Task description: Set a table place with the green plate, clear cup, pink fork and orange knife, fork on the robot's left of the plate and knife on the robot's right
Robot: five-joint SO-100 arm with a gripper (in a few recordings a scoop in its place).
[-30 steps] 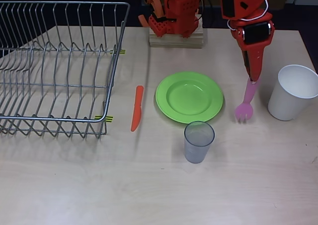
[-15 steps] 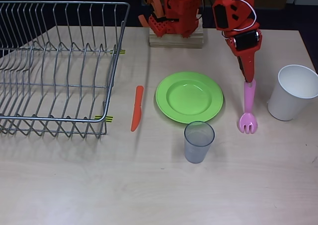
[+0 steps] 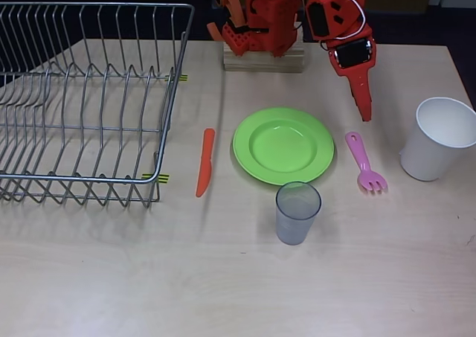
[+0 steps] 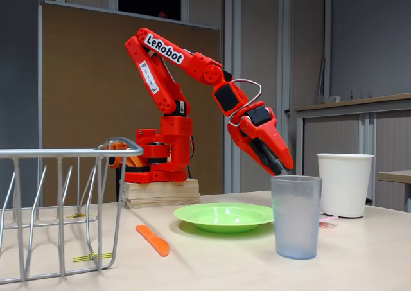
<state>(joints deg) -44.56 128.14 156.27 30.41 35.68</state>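
The green plate (image 3: 283, 145) (image 4: 223, 215) lies in the middle of the table. In the overhead view, the pink fork (image 3: 364, 164) lies flat just right of the plate, tines towards the front edge; in the fixed view a bit of the pink fork (image 4: 327, 221) shows behind the cup. The orange knife (image 3: 204, 162) (image 4: 153, 239) lies left of the plate. The clear cup (image 3: 297, 212) (image 4: 295, 217) stands upright in front of the plate. My gripper (image 3: 364, 114) (image 4: 281, 167) hangs above the table behind the fork, pointing down, slightly open and empty.
A wire dish rack (image 3: 82, 99) (image 4: 58, 207) takes up the left of the table. A large white cup (image 3: 440, 137) (image 4: 345, 183) stands at the right, close to the fork. The arm's base sits on a wooden block (image 3: 264, 56) at the back.
The gripper let go of the pink fork, which now lies flat beside the plate. The arm moved down and drew back towards its base.
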